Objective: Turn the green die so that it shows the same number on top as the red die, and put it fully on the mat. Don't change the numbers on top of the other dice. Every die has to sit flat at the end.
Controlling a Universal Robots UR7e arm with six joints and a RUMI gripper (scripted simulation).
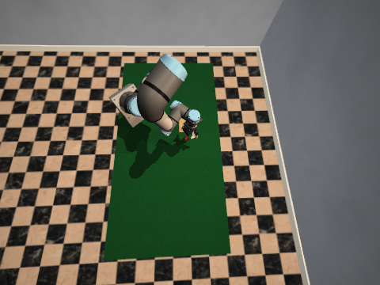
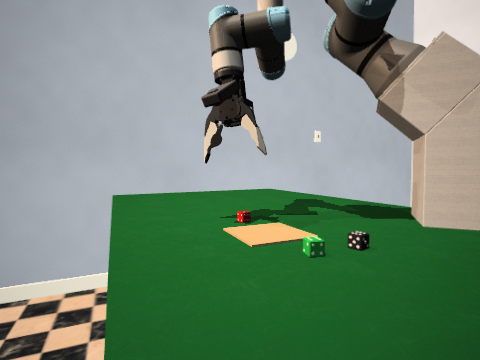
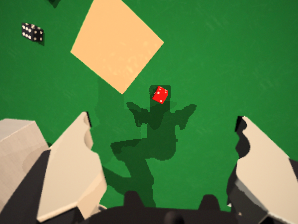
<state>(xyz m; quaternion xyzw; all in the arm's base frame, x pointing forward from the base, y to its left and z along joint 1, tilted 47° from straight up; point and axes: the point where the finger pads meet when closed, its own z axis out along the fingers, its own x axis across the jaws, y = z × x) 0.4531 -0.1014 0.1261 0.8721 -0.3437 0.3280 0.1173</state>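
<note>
Two-jaw dark gripper with pale fingers: spread to full width, holding nothing, touching nothing, hanging high above the small red die. Small green die: on the green table surface, just beside the flat tan square mat, not on it.

Layout relative to the pincer, exterior view. Raised well above the table, jaws spread, nothing between. Almost directly below: one die, on the table just behind the mat. Below and nearer the camera: the mat, flat on the table. Below and right: a second die, off the mat at its near right corner. Farther right: a third die.
</note>
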